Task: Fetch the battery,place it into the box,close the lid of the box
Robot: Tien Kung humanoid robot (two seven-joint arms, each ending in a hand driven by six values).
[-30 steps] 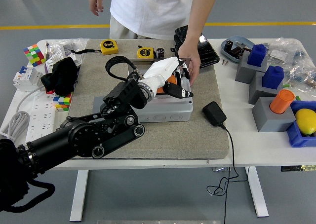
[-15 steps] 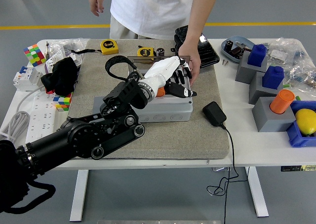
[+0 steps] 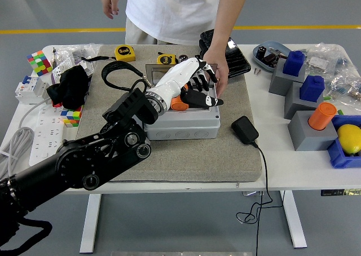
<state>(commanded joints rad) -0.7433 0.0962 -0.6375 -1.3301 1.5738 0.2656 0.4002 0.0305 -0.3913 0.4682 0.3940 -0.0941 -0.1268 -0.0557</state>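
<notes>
Robot's white-gloved left hand (image 3: 189, 85) hovers over the grey plastic box (image 3: 186, 120) mid-desk, nr far edge; fingers loosely spread, holding nothing. Orange cylindrical battery (image 3: 178, 103) lies inside the box, under the palm; prob light, stiff, smooth, so grip its sides. Person's hand (image 3: 217, 75) steadies the box's far-right corner; clear lid (image 3: 159, 74) stands open.
</notes>
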